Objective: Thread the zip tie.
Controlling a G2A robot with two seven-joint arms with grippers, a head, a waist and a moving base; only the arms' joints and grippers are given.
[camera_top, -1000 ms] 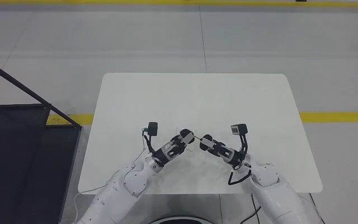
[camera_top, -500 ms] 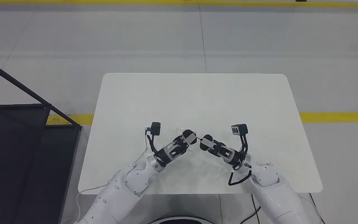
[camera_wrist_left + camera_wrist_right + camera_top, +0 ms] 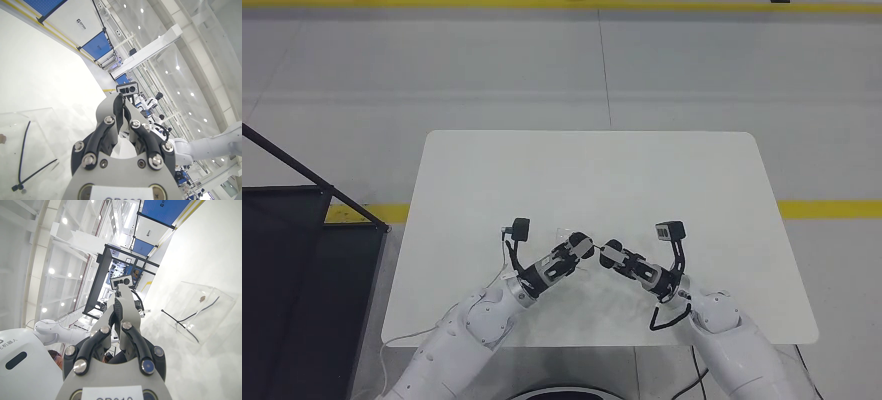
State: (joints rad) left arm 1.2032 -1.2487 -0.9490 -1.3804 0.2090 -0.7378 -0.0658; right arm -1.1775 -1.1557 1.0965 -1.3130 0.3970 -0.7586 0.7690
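Over the front middle of the white table (image 3: 692, 180), my two grippers meet tip to tip. A thin black zip tie (image 3: 592, 246) spans the small gap between them. The left gripper (image 3: 578, 243) is shut, and a black strand of the tie (image 3: 123, 98) sticks out past its pressed pads (image 3: 119, 111). The right gripper (image 3: 608, 250) is also shut, with a bit of black tie (image 3: 118, 293) at its tip. Most of the tie is hidden inside the fingers.
A clear plastic tray (image 3: 43, 113) lies on the table just below the grippers, holding spare black zip ties (image 3: 22, 151). The right wrist view shows the same tray (image 3: 217, 291) with crossed ties (image 3: 177, 321). A black frame (image 3: 282, 250) stands off the table's left side.
The left arm has shifted a little to the right, toward the right gripper. The right arm has stayed put, and its gripper remains shut, while the left gripper has closed.
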